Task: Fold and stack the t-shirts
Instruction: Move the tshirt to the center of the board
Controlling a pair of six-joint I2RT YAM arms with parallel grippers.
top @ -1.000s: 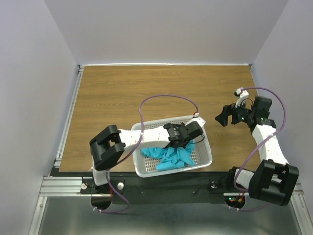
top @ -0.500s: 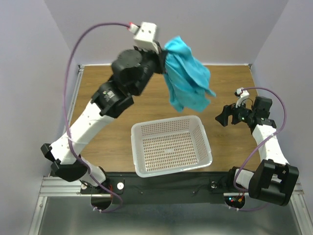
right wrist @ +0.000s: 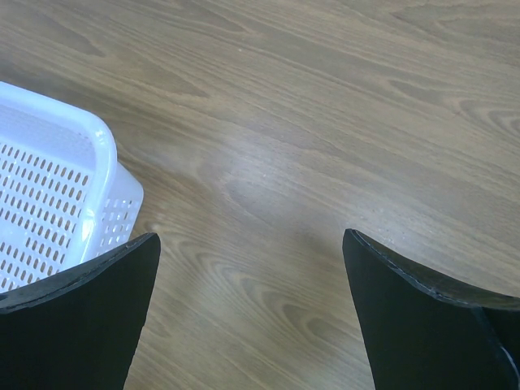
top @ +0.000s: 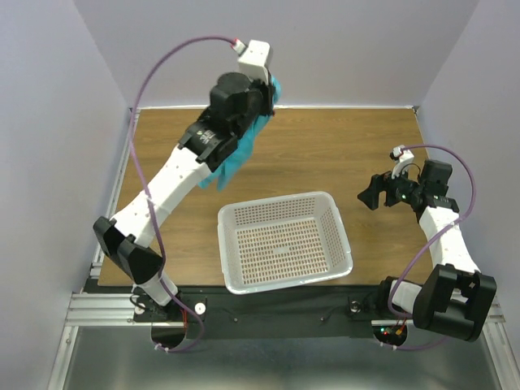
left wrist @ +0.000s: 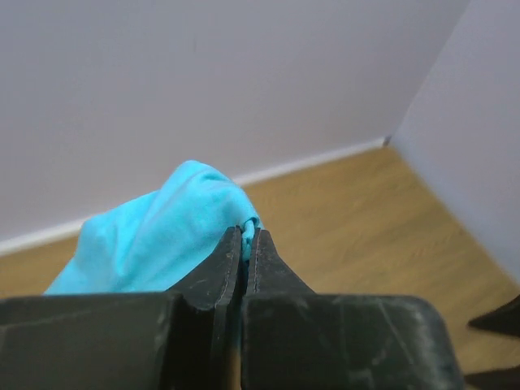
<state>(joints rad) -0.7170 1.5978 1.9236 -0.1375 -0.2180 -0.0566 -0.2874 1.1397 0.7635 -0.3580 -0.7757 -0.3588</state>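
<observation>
The wooden table (top: 341, 146) fills the middle of the overhead view, closed in by pale walls on three sides. Above its far left part the left arm (top: 171, 183) stretches up and away from its base, its wrist raised high near the back wall. The white mesh basket (top: 276, 201) sits at the near edge of the table between the two arm bases, with nothing inside it. The right arm (top: 443, 236) is folded low over the right side of the table, well apart from the basket's right rim. The turquoise t-shirt (top: 240, 154) hangs bunched from the raised left wrist, partly hidden behind the arm, its lower end dangling over the far left of the table, clear of the basket. In the left wrist view the shirt (left wrist: 162, 236) drapes down and to the left from the fingers, with the back wall and the wood below behind it. The left gripper (left wrist: 247, 237) is clamped tight on a small fold of that cloth, its jaws nearly meeting. The right gripper (right wrist: 250, 237) holds nothing; its jaws stand wide apart over bare wood, and a corner of the basket (right wrist: 89, 154) shows just to its left.
</observation>
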